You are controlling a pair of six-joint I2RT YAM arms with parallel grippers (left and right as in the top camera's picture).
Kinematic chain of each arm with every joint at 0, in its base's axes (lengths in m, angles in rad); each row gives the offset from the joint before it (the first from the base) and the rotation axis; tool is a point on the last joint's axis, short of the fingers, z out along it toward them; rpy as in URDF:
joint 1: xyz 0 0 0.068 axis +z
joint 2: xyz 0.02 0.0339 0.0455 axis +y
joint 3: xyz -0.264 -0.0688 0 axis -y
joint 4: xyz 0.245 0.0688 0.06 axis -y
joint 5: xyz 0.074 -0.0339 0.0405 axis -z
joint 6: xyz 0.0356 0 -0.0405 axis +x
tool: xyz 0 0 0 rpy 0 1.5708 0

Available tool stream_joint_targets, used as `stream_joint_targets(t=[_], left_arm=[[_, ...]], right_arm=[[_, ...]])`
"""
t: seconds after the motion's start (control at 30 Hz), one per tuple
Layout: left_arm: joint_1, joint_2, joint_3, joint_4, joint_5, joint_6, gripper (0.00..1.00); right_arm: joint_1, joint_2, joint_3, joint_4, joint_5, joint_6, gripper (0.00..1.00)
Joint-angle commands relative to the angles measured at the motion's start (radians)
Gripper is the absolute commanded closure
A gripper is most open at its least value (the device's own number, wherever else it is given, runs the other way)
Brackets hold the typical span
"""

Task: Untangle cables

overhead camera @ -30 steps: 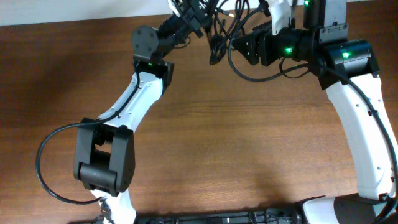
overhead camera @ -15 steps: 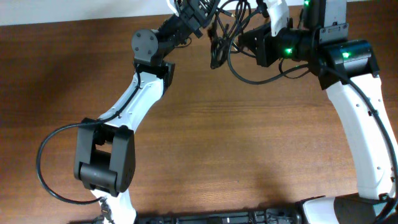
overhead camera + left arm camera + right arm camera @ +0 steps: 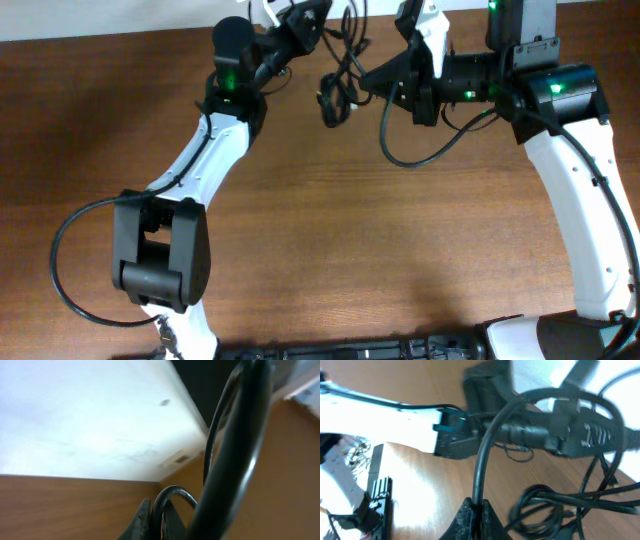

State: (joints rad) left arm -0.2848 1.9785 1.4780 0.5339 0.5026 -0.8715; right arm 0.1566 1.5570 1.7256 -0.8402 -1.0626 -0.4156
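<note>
Your left jaws pinch one of the cables (image 3: 172, 490); your right jaws pinch another strand (image 3: 480, 460); the tangle (image 3: 335, 92) lies between them over the desk (image 3: 350, 250).

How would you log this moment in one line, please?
left end effector: shut on thin black cables | right end effector: shut on same cables | status: bunched between both, not yet separated
</note>
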Motion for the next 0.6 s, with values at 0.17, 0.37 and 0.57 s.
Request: stream_joint_targets(t=[0.17,0.37,0.57], left_arm=[[0.118,0.005,0.011,-0.05,-0.084,0.058,1.0],[0.159,0.005,0.011,-0.036,0.043,0.059,1.0],[0.156,0.005,0.011,0.188,0.253,0.238,1.0]], right_arm=[[-0.001,-0.014,0.007,-0.021,-0.066,-0.077,0.96],[-0.001,-0.013,0.007,-0.008,0.134,-0.06,0.96],[-0.001,-0.013,0.007,-0.024,0.633,0.185,0.41]])
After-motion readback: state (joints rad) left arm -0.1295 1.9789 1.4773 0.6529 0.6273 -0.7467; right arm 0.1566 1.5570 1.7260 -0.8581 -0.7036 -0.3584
